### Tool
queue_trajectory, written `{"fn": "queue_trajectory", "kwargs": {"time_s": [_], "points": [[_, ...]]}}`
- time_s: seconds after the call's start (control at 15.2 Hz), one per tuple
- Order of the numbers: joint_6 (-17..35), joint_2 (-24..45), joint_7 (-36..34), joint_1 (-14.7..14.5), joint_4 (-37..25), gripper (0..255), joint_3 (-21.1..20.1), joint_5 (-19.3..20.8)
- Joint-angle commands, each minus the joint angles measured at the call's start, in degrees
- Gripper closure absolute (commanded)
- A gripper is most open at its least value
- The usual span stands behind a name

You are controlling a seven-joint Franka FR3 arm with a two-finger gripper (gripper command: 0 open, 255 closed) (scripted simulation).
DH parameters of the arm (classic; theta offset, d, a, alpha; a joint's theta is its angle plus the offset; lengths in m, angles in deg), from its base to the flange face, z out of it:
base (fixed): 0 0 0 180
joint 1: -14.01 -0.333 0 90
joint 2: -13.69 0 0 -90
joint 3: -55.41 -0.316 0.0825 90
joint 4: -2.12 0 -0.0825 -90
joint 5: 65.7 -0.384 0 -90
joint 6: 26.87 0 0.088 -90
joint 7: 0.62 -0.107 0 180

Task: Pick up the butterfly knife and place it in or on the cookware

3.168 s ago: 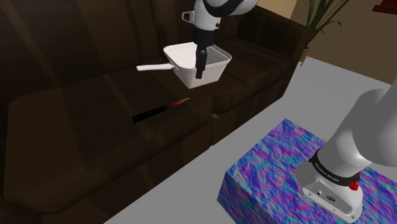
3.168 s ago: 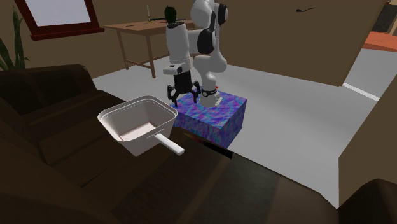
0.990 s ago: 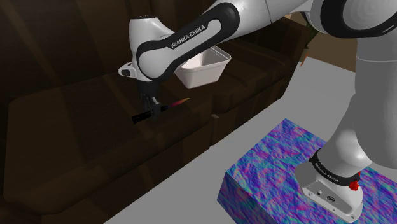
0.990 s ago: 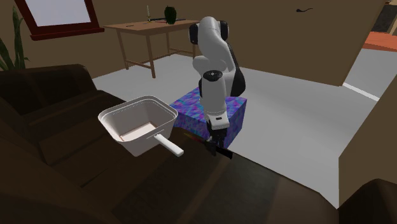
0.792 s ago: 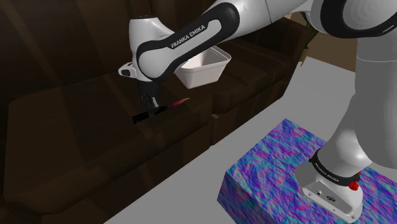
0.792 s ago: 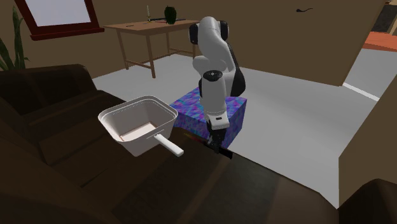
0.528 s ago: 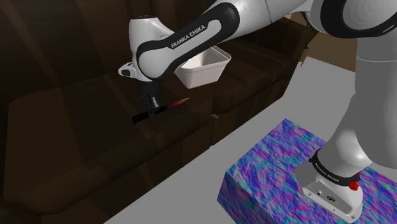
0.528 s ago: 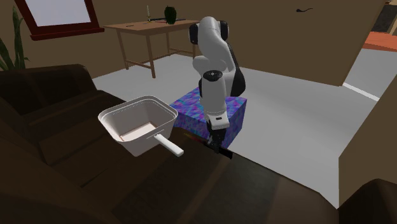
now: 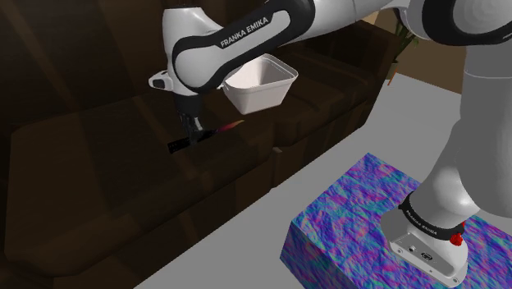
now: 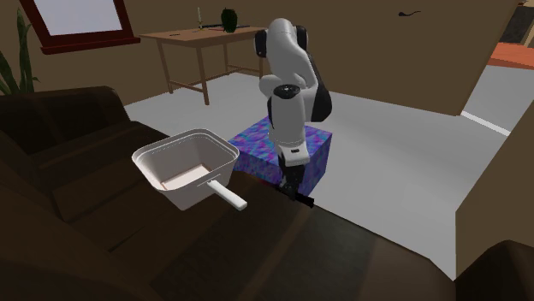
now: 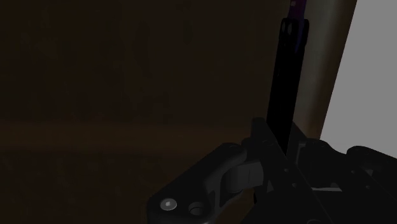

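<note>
Gripper (image 9: 191, 135) closed on the black handle of the butterfly knife (image 9: 226, 128); knife at the front of the dark brown sofa (image 9: 98, 164) seat, contact with the cushion not discernible; reddish tip toward the white pan (image 9: 264, 89); pan apart, farther along the seat; blue-purple stand (image 9: 353, 222) on grey floor.

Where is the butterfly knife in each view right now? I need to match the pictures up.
Shoulder view: the butterfly knife slants across the gripper, lower left of the white pan.
Second exterior view: the knife is at the gripper, right of the pan's handle.
Wrist view: the knife is a black bar clasped in the gripper, purple at its far end.
Shared landmark: the dark brown sofa seat.
</note>
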Motion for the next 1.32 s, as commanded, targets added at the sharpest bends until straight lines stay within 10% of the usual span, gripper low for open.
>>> {"fn": "queue_trajectory", "kwargs": {"time_s": [0.0, 1.25], "points": [[-1.13, -0.74, -0.01, 0.08, -0.37, 255, -0.06, -0.12], [-14.02, -4.59, -0.68, 0.18, -9.50, 255, -0.43, -0.58]]}}
